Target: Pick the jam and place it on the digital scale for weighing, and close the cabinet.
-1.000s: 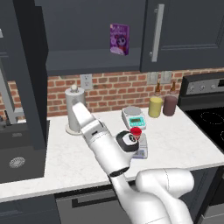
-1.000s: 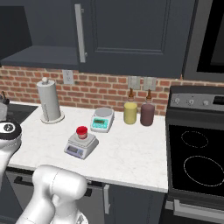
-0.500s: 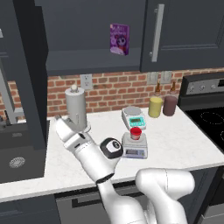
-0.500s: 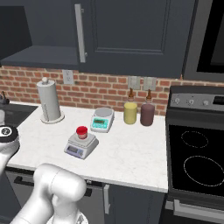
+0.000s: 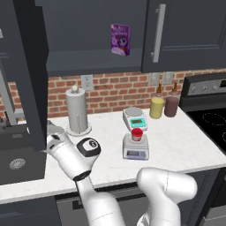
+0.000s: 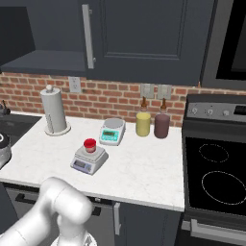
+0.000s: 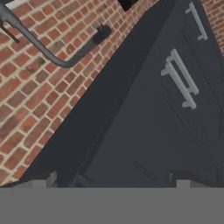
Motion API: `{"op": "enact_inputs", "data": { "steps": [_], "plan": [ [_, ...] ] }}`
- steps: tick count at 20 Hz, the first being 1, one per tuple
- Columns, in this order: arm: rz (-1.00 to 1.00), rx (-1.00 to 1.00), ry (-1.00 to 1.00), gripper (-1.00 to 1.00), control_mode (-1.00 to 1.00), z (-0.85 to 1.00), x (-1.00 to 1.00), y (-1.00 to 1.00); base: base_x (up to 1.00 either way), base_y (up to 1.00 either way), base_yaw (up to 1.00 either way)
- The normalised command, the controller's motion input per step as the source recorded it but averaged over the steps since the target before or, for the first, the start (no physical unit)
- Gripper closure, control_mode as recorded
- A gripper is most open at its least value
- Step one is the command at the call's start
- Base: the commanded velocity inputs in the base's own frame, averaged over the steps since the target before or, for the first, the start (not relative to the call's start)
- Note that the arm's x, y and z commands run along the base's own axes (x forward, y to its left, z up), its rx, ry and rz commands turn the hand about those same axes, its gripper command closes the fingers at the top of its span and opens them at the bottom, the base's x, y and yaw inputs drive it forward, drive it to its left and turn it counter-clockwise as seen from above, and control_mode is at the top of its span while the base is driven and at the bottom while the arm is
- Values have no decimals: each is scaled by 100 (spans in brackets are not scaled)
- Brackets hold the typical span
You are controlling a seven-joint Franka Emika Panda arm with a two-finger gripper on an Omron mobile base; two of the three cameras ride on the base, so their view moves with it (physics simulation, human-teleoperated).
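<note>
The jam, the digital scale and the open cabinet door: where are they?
jam (image 5: 137, 133): left base view, red lid.
digital scale (image 5: 135, 153): left base view, front display panel.
cabinet door (image 5: 31, 75): left base view, swung-open door's dark panel.

The cabinet (image 5: 185, 35) is matt charcoal with brushed silver bar handles. The bench (image 6: 144, 173) is smooth pale marbled stone against a rough red brick wall (image 6: 110, 98). The digital scale (image 6: 89, 160) has a silvery metal platform under the glossy red jam (image 6: 90, 144).
</note>
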Motion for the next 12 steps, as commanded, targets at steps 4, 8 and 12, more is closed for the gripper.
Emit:
{"op": "enact_inputs", "data": {
  "steps": [4, 8, 12],
  "plan": [
    [0, -4, 0, -100, -100, -21, 44, 79, 0, 0, 0],
    [0, 0, 0, -100, -100, -34, 46, 71, 0, 0, 0],
    [0, 0, 0, -100, -100, -48, 30, 61, 0, 0, 0]
  ]
}}
